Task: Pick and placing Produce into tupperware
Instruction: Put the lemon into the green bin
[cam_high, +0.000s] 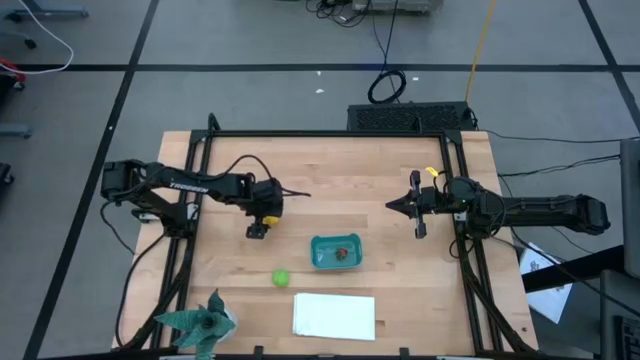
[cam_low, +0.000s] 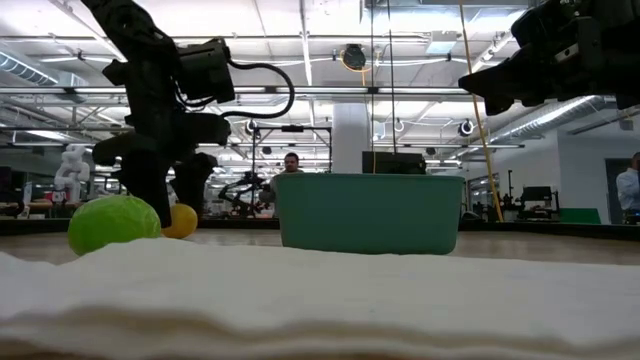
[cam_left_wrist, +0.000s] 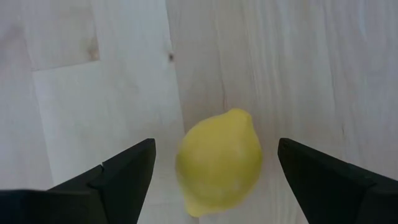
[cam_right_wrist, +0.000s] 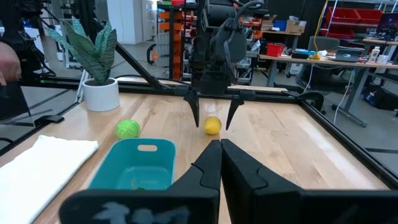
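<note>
Tabletop (cam_high: 400, 260): left gripper (cam_left_wrist: 211, 168) wide open around lemon (cam_left_wrist: 219, 162).

Even overhead light lit the bench (cam_high: 400, 180) brightly, shadows faint. At table height the white sheet (cam_low: 320, 300) lay blurred up close, ceiling lamps glaring behind. The lemon (cam_left_wrist: 219, 160) looked soft-edged, the wood washed pale

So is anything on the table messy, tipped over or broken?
Nothing stands out. The tupperware sits upright, the green fruit rests beside it, the lemon lies between the left gripper's open jaws, and the white sheet lies flat.
</note>
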